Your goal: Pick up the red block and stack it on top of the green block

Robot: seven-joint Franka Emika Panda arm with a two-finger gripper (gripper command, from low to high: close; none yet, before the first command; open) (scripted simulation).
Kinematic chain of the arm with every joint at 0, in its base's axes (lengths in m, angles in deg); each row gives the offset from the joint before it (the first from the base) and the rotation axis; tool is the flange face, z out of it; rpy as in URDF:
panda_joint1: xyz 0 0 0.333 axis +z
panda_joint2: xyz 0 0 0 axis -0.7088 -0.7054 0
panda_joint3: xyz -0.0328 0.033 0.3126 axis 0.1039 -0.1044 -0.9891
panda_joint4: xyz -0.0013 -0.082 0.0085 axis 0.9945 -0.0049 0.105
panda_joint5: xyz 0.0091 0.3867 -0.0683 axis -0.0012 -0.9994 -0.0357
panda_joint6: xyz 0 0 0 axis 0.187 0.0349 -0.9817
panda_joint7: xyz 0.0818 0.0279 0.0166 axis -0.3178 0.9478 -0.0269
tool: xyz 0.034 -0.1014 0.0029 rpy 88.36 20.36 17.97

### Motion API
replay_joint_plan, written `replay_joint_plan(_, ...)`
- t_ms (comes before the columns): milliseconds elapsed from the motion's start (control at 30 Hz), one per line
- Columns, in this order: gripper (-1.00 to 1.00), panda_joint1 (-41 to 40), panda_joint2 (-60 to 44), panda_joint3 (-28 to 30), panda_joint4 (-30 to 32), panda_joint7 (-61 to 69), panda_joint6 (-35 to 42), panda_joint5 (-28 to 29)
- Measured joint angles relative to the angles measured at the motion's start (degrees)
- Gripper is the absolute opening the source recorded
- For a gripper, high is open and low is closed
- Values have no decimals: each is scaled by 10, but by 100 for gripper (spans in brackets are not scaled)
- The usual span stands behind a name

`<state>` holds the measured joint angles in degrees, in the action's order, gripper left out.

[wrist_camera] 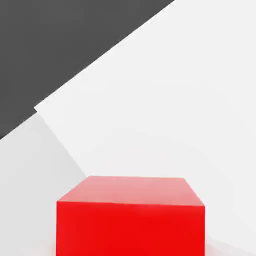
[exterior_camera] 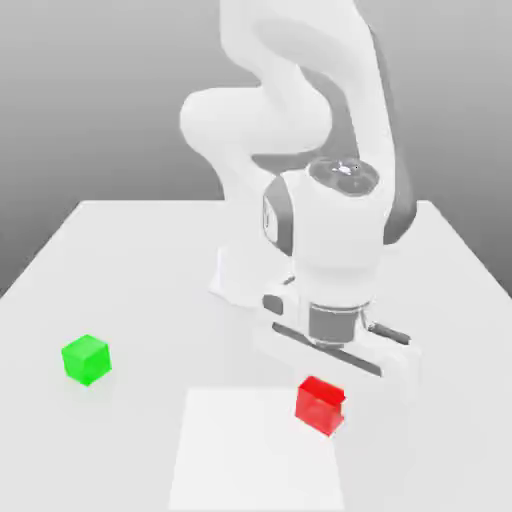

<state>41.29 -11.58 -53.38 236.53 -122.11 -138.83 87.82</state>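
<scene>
Gripper low in the lower right of the exterior view, under the white arm that drops from the top centre of the frame: you see its fingers drawn in as far as they go, pressed against the red block. The hand points straight down, its flat cross-piece just above the cube.

You find the red block in the lower right of that frame, at the right edge of a paler white square marked on the table. It is a cube, so you have no long axis to read; it sits turned, one vertical edge toward the camera and its faces angled off to either side. Whether it rests on the surface or hangs just clear of it, you cannot tell.

In the hand view the red block sits at the bottom centre, top face and one side face showing, with the pale square running out diagonally behind it.

Well apart, at the exterior view's left, you have the green block standing alone on the table, also turned corner-on.
</scene>
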Motion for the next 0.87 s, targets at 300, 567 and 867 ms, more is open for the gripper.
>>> replay_joint_plan(300,-100,-186,78,104,46,253,29,13)
replay_joint_plan(567,-100,-278,117,233,83,453,32,26)
replay_joint_plan(867,100,-280,-5,219,80,528,-83,-66)
